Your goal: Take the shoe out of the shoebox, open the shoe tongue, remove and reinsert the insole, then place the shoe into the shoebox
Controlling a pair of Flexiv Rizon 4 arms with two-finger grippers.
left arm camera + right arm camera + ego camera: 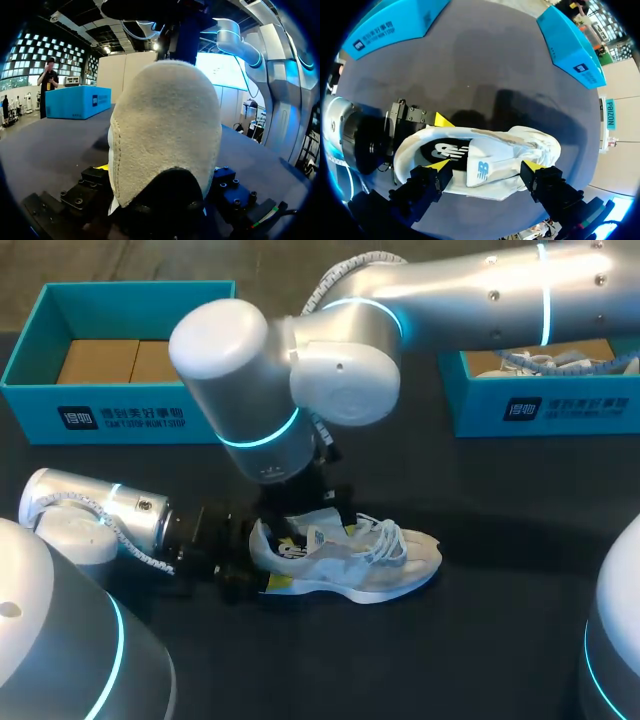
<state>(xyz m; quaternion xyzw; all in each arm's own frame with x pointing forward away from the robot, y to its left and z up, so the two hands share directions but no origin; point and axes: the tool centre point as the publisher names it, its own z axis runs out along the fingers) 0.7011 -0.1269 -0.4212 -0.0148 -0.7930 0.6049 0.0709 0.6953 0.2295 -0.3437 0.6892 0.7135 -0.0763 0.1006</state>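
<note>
Shoe (360,560) out of the box already. Sat upright on its sole around the middle of the dark table (480,660), toe toward the right side, heel toward the left arm. White sneaker, laces (385,538) across the front.

Left pincer (262,558) lay low along the table from the left side, pinching the shoe at the heel from both sides. Got a left wrist view that was mostly fuzzy heel (165,130), with black finger blocks on either side of it. Could also spot one yellow tip (442,120) of it from the right wrist, pressed against the far side of the collar.

Right arm (330,370) stretched in from the upper right corner, wrist straight over the shoe, so could only partly see its fingers from the head camera. Own wrist view sorted that out: right pincer (485,166) spread wide, holding nothing, tips hovering above the shoe, one by the heel opening, the other further toward the toe. Looked right down into the opening too: black insole (445,150) lying inside, white tongue (492,157) just ahead of it.

Two teal boxes at the back of the table, well apart from the shoe. Left box (120,415) showed only brown cardboard inside. Right box (545,405) had something white with laces in it, partly behind the right arm.
</note>
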